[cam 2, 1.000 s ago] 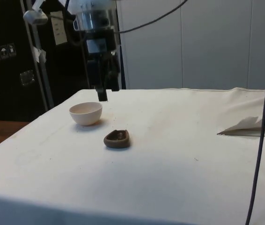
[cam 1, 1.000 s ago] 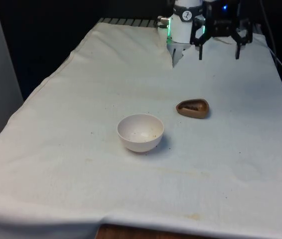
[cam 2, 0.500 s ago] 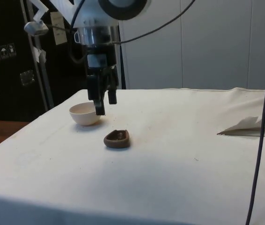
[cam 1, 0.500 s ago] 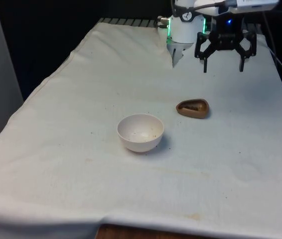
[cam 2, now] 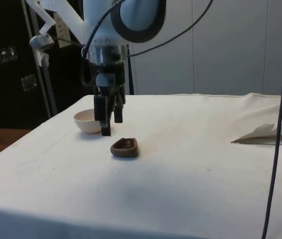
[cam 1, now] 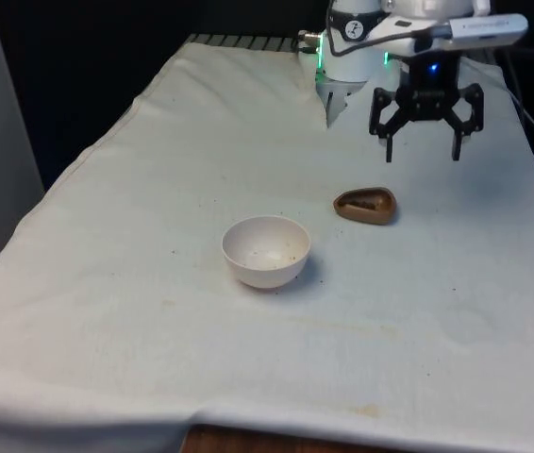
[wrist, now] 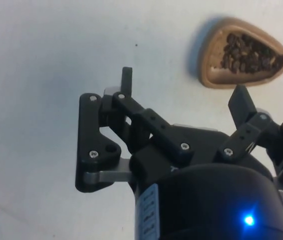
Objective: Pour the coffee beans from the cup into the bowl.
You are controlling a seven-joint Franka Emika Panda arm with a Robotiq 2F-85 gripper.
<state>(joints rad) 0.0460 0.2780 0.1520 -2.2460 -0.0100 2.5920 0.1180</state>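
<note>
Brown and shallow, the cup (cam 1: 365, 205) is recorded as a teardrop-shaped dish resting flat on the white cloth (cam 1: 154, 189), with dark coffee beans (wrist: 245, 51) heaped loosely inside and lying well below the rim. The bowl (cam 1: 266, 251), pale and round, stands near the cup, on the side away from the robot and towards the front view's left; the two are not touching. A few dark specks are noted inside the bowl, though what they are cannot be told.

The gripper (cam 1: 421, 149) is held above the cloth, beyond the cup on the robot's side and clear of it. Its fingers (wrist: 126, 80) are spread wide and nothing is held between them.

The cup is judged to be light and rigid, probably wood or moulded plastic, though the material cannot be confirmed from these views. Its wall is low and its contents loose, so any tilt during lifting is expected to spill beans short of the bowl. A smooth, rounded outside is judged likely to slip under a narrow pinch. Hold is best taken across the shorter width, one finger outside each long wall, or on the rim at the broad end, with the pointed end left free to serve as a spout.
</note>
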